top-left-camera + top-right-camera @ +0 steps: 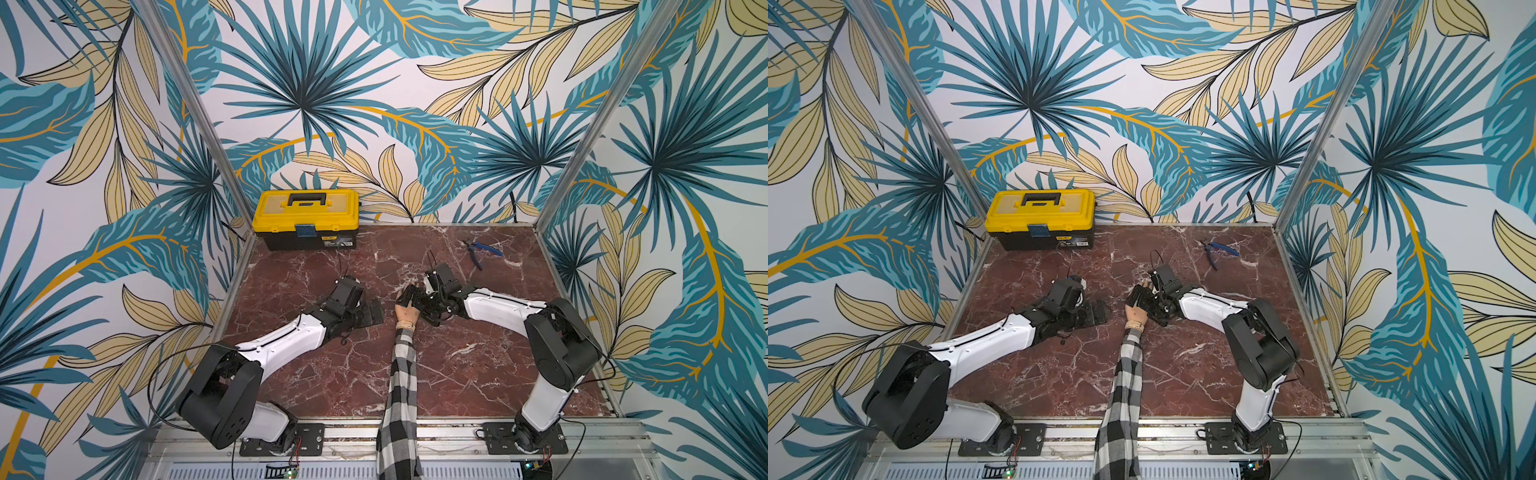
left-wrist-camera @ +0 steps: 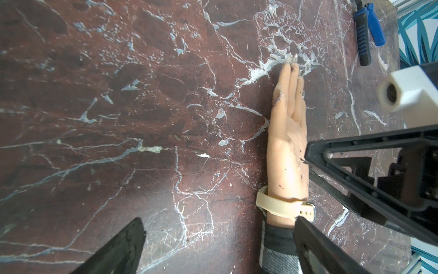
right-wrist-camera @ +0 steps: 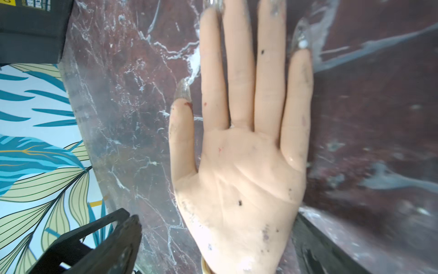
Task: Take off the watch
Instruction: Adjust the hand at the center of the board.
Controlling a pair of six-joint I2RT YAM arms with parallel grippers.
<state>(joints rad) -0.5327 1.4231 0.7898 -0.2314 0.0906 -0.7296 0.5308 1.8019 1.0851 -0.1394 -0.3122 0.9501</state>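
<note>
My right end effector (image 1: pixel 412 296) is hovering over the mannequin hand (image 3: pixel 237 178), jaws wide apart. My left end effector (image 2: pixel 218 242), likewise agape, is hanging just beside the watch (image 2: pixel 282 205), bare table (image 2: pixel 118 118) lying ahead.

Left claw (image 1: pixel 371 314) wide open, right claw (image 1: pixel 410 296) wide open, both arms stretched forward

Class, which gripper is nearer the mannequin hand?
Right. The right gripper is open over the mannequin hand, a finger on either side of the palm. The left gripper, also open, is off to its thumb side.
</note>
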